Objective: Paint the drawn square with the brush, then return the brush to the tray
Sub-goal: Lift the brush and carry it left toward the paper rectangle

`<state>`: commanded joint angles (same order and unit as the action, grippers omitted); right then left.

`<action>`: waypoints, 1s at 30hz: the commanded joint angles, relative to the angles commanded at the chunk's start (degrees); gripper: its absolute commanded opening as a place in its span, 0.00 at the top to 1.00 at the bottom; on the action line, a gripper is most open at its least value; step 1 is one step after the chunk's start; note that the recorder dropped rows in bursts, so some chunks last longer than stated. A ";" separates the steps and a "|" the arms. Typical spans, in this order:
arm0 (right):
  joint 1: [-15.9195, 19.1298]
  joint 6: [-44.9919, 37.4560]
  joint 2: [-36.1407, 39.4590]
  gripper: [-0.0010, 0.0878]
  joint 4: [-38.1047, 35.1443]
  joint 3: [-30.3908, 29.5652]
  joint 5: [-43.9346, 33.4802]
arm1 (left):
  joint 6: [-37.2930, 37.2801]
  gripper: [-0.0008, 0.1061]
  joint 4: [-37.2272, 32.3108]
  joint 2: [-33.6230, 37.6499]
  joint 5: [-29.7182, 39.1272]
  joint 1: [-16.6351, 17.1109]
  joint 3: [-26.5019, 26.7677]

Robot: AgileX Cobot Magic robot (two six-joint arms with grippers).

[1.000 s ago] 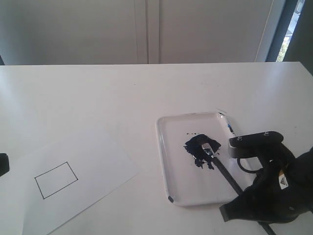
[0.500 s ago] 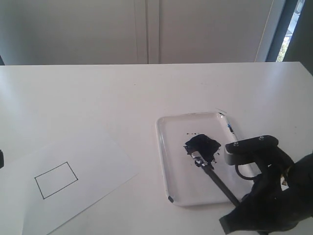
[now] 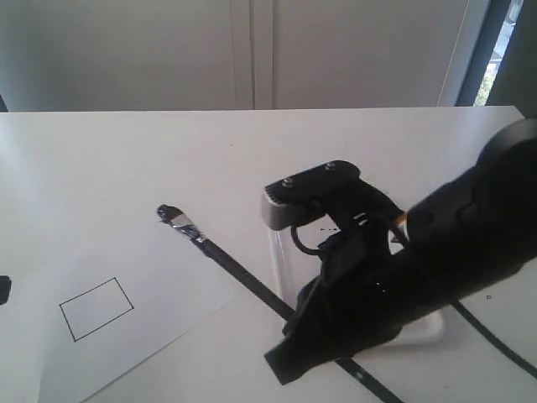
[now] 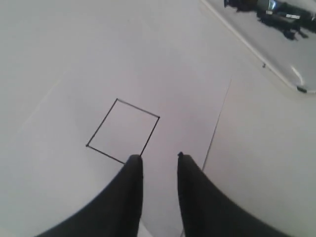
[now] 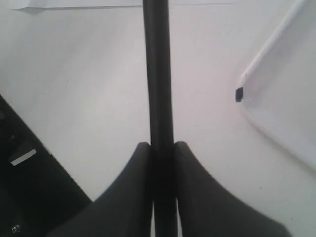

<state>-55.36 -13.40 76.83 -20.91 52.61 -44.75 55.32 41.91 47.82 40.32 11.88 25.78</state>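
Observation:
My right gripper point(image 5: 160, 146) is shut on the black handle of the brush point(image 3: 243, 274), and the arm looms over the tray point(image 3: 278, 252), hiding its paint blotch. The handle point(image 5: 158, 74) runs straight out from between the fingers. The navy-stained bristles point(image 3: 166, 213) hang near the far edge of the paper sheet, well short of the drawn square point(image 3: 96, 308). The square's interior point(image 4: 123, 131) is white. My left gripper point(image 4: 158, 158) is open and holds nothing, just by the square's near corner. In the exterior view only a dark sliver of it point(image 3: 4, 290) shows.
The white paper sheet point(image 3: 159, 281) lies tilted on the white table, left of the tray. A tray corner with a dark rim mark point(image 5: 239, 94) shows beside the brush handle. The tray rim point(image 4: 256, 57) also crosses the left wrist view.
The right arm has lifted the brush out of the tray's paint blotch and swung it left and up; the bristles now hang by the paper's far edge. The left gripper has barely moved.

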 joint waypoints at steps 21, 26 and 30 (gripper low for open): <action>-3.58 -2.06 14.82 0.99 1.51 6.09 1.41 | -5.26 0.65 -16.16 13.89 -13.43 -8.67 0.00; -3.58 -3.00 14.76 0.99 1.10 6.24 1.53 | -1.85 0.65 -16.46 19.92 -17.54 -10.30 0.00; -3.58 -3.13 15.08 0.99 1.00 6.24 1.53 | -0.89 0.65 -16.71 23.28 -20.92 -10.29 0.00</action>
<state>-58.94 -16.54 91.91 -19.90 58.85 -43.22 54.43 25.19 71.10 19.40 1.60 25.78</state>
